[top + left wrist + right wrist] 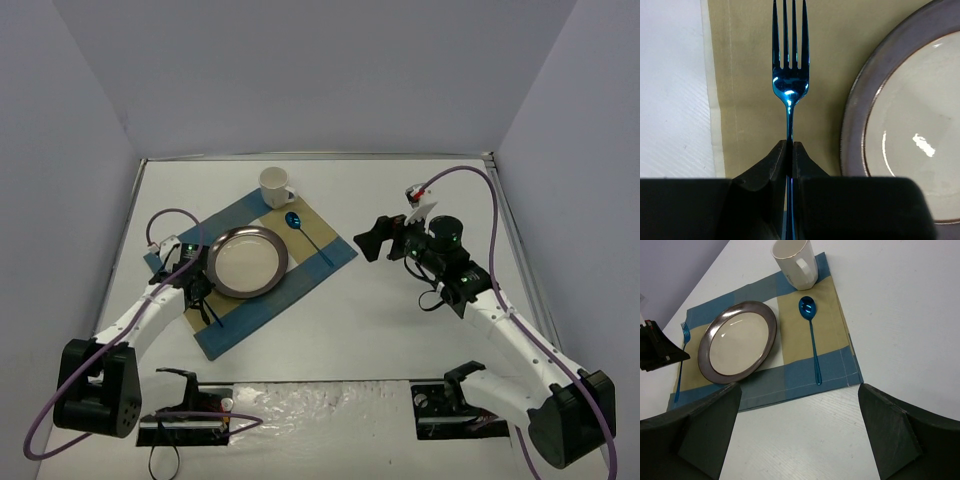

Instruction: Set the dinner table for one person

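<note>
A: Which way does the fork (789, 75) lie from the left end effector (790, 150)?
B: It's clamped in it, with the handle pinched shut and the tines pointing straight ahead. The long axis runs alongside the plate (855, 100) just to its left, over the placemat (745, 75).
A: And the right end effector (375, 238)?
B: Wide open, holding nothing, well apart from the setting. The desk (400, 320) spreads beneath both, so releasing looks like the left's job.

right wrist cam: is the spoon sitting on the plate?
No, the blue spoon lies flat on the striped placemat beside the plate, with a clear gap between them.
</note>
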### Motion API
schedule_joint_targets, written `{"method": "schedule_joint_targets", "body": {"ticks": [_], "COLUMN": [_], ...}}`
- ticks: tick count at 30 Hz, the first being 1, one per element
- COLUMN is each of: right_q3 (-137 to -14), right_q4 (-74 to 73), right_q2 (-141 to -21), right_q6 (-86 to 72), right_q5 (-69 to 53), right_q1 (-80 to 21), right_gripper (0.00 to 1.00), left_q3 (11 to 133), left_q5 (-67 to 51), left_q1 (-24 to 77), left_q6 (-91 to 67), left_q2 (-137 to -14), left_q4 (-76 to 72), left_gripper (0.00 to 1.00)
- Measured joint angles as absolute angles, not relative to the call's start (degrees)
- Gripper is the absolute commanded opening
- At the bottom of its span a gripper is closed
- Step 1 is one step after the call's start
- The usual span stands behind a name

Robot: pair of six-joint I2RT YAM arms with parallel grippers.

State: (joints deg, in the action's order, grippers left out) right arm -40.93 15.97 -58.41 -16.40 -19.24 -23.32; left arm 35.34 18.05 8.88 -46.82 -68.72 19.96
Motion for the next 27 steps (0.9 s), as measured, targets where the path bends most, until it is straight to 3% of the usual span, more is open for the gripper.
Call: {"method": "schedule_joint_targets", "body": {"ticks": [27], "right_q3": [-40.27], "right_q4": [15.59], "right_q2": [-56.86], "right_q6": [-15.32], "right_q5": [-19.46], "right_q1": [-25.67], "right_gripper": [1.0], "left_q3": [31.1], "left_q5": [15.85], "left_q1": [6.45], "left_q6": [-46.82], "left_q2": [-70.85], "left_q4": [16.23], "left_gripper": [0.0]}}
